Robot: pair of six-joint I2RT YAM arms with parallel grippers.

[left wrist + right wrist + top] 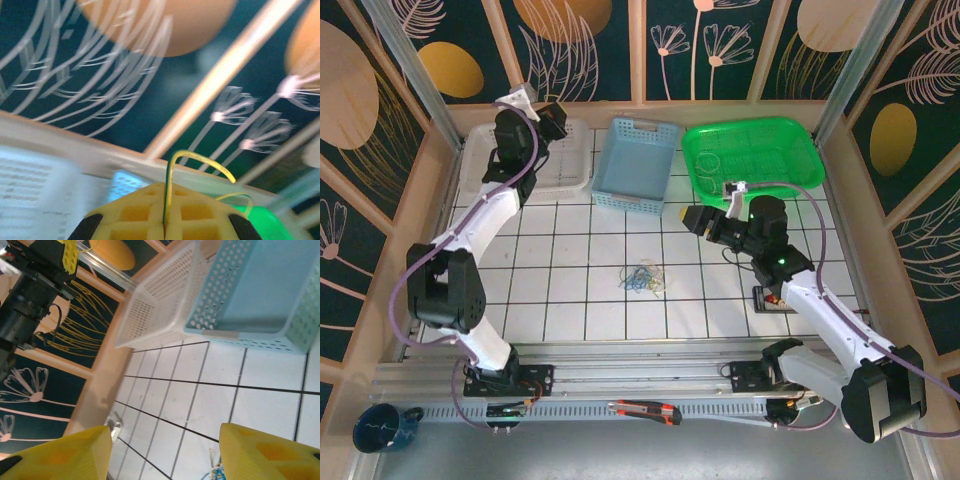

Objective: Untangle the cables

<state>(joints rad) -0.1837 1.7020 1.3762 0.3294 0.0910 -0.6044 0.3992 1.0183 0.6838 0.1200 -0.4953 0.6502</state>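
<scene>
The white-and-black left arm [480,225] and right arm [820,300] each join white tubular links with boxy black joint housings, trail a thick purple cable [823,240], and end in blocky yellow plastic fingers [270,452] with square recesses; a small green light [781,262] glows on the right.

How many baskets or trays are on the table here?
3, along the far edge: white basket on the left, blue basket in the middle, green tray on the right. None seems hidden.
</scene>
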